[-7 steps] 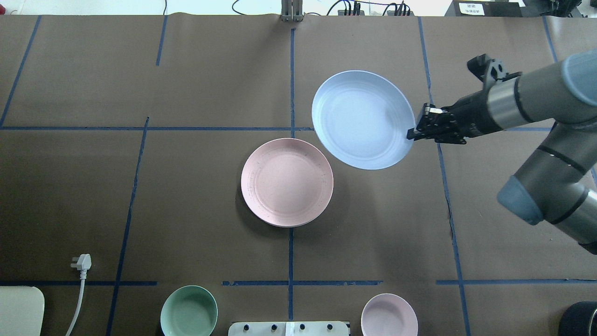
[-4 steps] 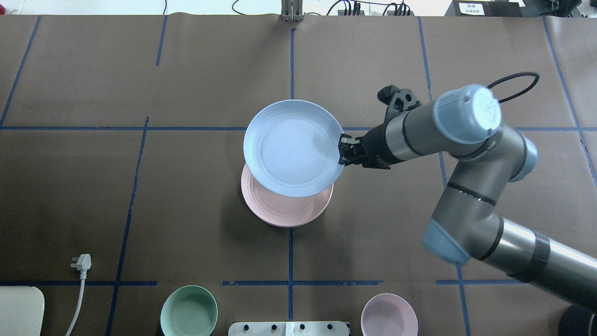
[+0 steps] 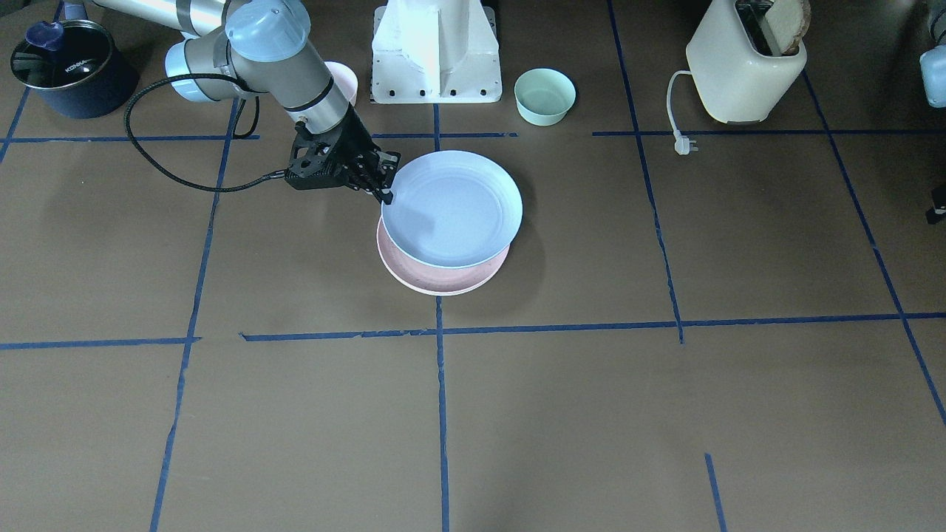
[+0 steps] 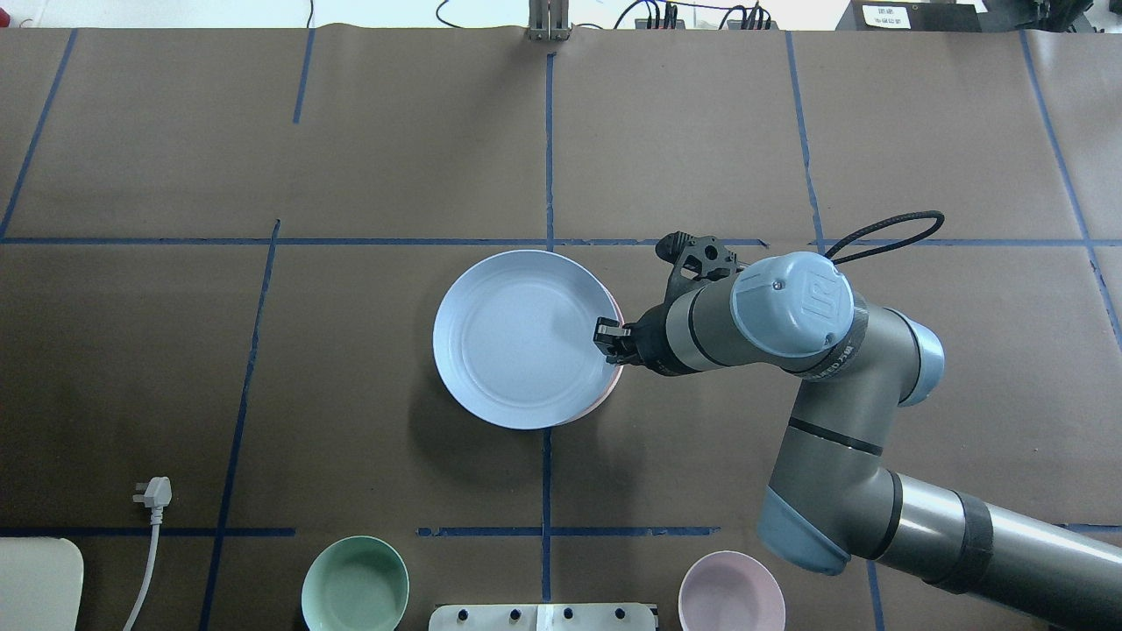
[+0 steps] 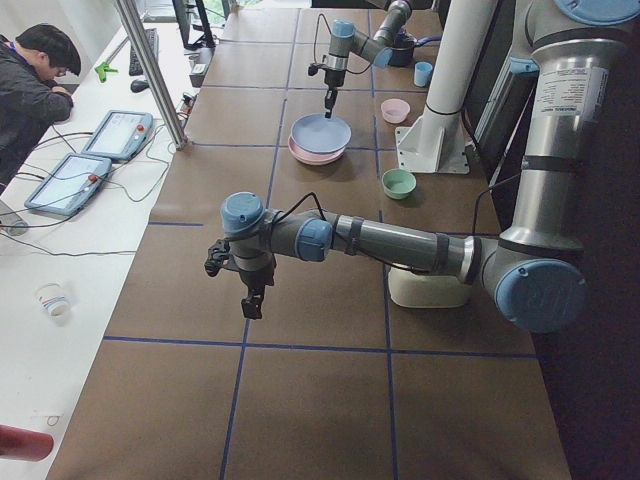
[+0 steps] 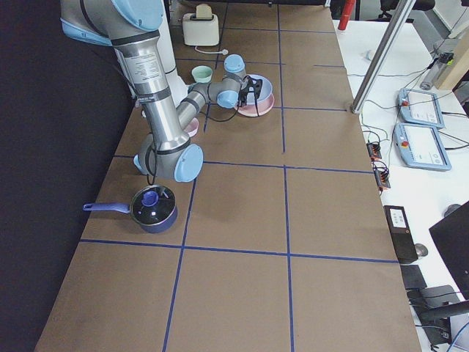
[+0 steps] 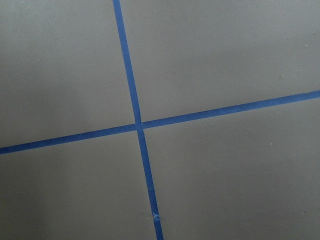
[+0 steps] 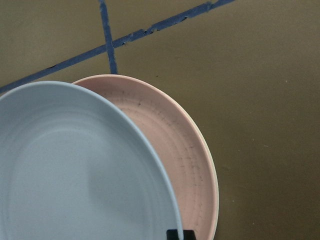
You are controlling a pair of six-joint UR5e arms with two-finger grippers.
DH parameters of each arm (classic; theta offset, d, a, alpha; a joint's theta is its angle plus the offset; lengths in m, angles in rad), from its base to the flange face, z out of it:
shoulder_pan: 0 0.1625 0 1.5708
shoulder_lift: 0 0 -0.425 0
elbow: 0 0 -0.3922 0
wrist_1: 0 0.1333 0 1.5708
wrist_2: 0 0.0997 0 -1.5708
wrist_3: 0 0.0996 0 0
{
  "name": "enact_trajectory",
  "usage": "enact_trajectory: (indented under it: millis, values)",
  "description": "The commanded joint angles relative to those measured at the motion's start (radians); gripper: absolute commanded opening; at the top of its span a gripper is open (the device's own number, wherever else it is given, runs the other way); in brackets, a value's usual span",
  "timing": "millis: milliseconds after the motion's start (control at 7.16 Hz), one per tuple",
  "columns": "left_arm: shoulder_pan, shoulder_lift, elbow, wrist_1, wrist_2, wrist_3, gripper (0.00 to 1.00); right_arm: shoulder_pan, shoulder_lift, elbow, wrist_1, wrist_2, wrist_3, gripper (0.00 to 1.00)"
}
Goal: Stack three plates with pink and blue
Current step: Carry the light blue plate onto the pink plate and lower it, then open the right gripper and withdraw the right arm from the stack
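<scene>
1. The round pale-blue plate (image 4: pixel 517 337) is pinched at its rim, at 3 o'clock in the overhead view, by the right gripper (image 4: pixel 607 337). The jaws are closed narrowly on that edge.
2. The plate is held over the round pink speckled plate (image 3: pixel 443 284), offset toward 9 o'clock. A pink crescent is left showing from 3 to 5 o'clock, and whether the two touch cannot be told.
3. The placing step is judged to be in hand.
4. Next, a slight shift toward 3 o'clock is called for, then lowering until seated, then release.
5. The left gripper (image 5: pixel 250 300) is seen only from the side, so its opening cannot be told.
</scene>
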Motion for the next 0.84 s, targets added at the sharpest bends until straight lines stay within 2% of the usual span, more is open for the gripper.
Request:
enact_trajectory:
  millis: [0, 419, 559, 699]
  values:
    - [-0.001, -0.002, 0.001, 0.0, 0.0, 0.0, 1.0, 0.017, -0.006, 0.016, -0.006, 0.003, 0.0, 1.0]
    - [-0.001, -0.002, 0.002, 0.0, 0.0, -0.002, 1.0, 0.053, -0.028, 0.029, -0.022, 0.021, -0.003, 1.0]
    - [-0.001, 0.0, 0.004, 0.003, 0.0, -0.002, 1.0, 0.114, -0.063, 0.08, -0.133, 0.064, -0.044, 1.0]
    - [-0.025, 0.0, 0.036, 0.003, -0.003, 0.001, 1.0, 0.174, -0.102, 0.153, -0.282, 0.104, -0.201, 1.0]
